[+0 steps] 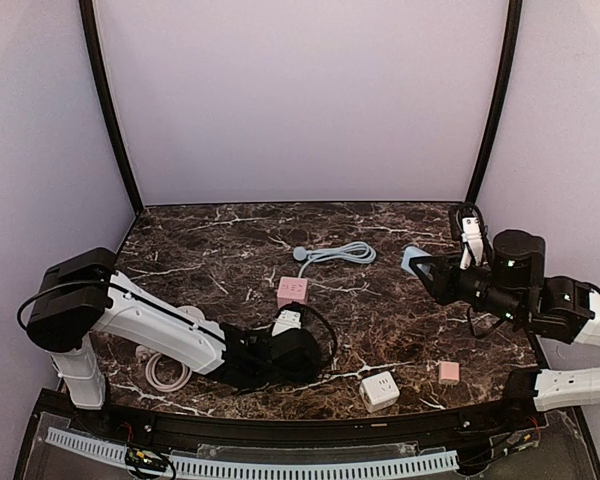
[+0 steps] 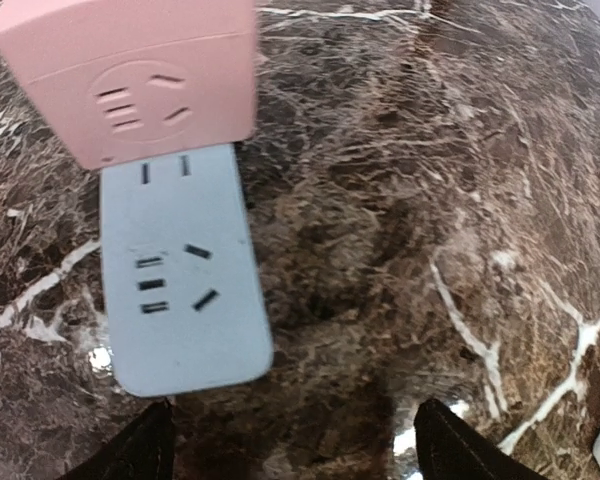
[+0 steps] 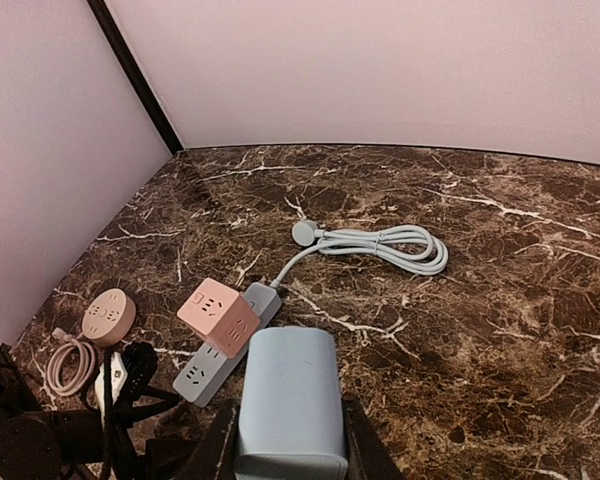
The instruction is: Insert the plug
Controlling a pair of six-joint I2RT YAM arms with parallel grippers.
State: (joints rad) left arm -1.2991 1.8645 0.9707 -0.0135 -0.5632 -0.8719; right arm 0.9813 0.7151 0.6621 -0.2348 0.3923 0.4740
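A pink cube plug [image 2: 130,75] sits on the socket face of the pale grey-blue power strip [image 2: 180,290]; both also show in the right wrist view, the cube [image 3: 216,315] atop the strip [image 3: 205,372]. My left gripper [image 2: 292,450] stands open just short of the strip's free end, nothing between its dark fingertips [image 2: 140,448]. In the top view the left gripper [image 1: 283,332] lies beside the strip, below the cube [image 1: 293,291]. My right gripper [image 3: 285,440] is shut on a light blue rounded adapter block [image 3: 288,400], held above the table to the right [image 1: 420,262].
The strip's grey cable lies coiled behind it [image 1: 338,253], ending in a round plug [image 3: 304,232]. A white cube [image 1: 379,390] and a small pink cube [image 1: 448,373] sit near the front edge. A pink round socket with its looped cord [image 3: 108,315] lies at the left.
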